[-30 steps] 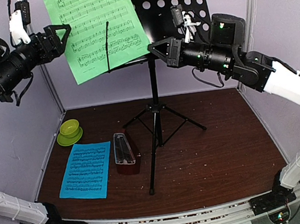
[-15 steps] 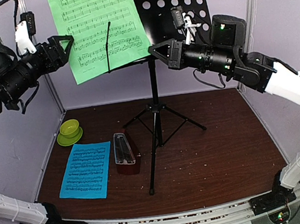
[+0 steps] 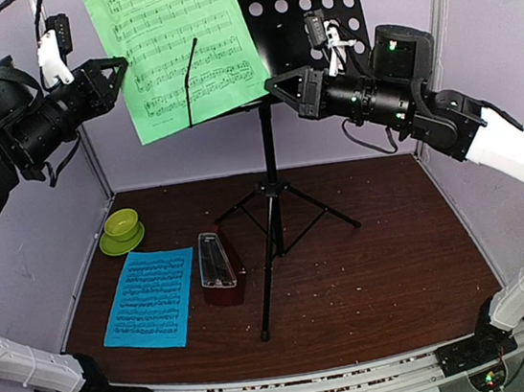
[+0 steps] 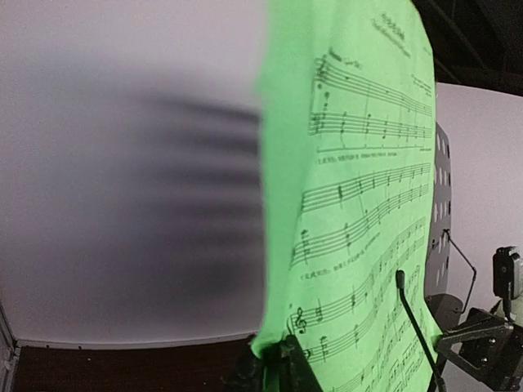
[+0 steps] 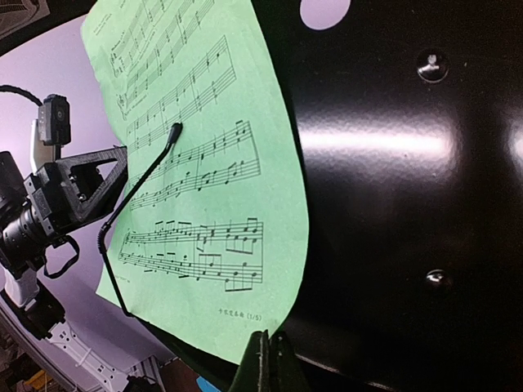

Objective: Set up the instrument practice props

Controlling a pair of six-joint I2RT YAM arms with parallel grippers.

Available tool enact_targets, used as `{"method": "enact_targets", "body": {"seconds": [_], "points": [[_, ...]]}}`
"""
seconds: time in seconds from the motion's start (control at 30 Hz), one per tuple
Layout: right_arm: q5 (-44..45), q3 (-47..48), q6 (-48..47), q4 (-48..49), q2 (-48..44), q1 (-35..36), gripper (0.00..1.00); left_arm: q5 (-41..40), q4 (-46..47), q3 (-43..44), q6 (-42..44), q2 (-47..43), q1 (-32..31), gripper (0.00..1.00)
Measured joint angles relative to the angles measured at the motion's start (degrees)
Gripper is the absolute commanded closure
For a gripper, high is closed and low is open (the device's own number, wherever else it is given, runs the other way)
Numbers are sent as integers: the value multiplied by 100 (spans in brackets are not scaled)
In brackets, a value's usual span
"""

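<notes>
1. Up high, left of the music stand [image 3: 299, 2] desk: left gripper [image 3: 118, 72], clamped on the left edge of the green sheet [image 3: 179, 43].
2. Low on the table, well left of the stand's tripod: lime bowl [image 3: 122, 230], then blue sheet [image 3: 150, 300] lying flat, not yet on the desk.
3. On the desk's left half: green sheet, tilted, overhanging the desk's left edge, wire retainer [image 3: 191, 80] across its front. Looks like mid-step: squaring this sheet on the desk.
4. Just left of the tripod's front leg: metronome [image 3: 218, 265], clear cover on.
5. At the desk's lower lip: right gripper [image 3: 276, 85], closed, tips by the sheet's lower right corner; paper between them or not, cannot tell.
6. Next, probably: ease the sheet rightward onto the lip, then release. Calls for a light, level pull to avoid tearing or creasing.
7. Room: side wall close beside the left arm; desk's right half bare; open table right of the tripod.
</notes>
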Motion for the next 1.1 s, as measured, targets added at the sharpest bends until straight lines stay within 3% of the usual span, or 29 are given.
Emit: {"method": "enact_targets", "body": {"seconds": [0.6,0.67,0.7,0.77,1.1], "points": [[52,-151,-7,42,-90,-11,100,778,-72,979,400,726,376,100],[114,-151,-9,37,-90,-15,99,822,-76,1075,446,809,385,83],[138,-151,-13,33,-90,-17,94,824,-79,1095,468,835,387,72],[195,-149,-26,24,-90,-20,88,841,-87,1099,522,850,398,60],[229,-149,-68,13,-234,-52,46,756,-105,754,546,352,424,32]]}}
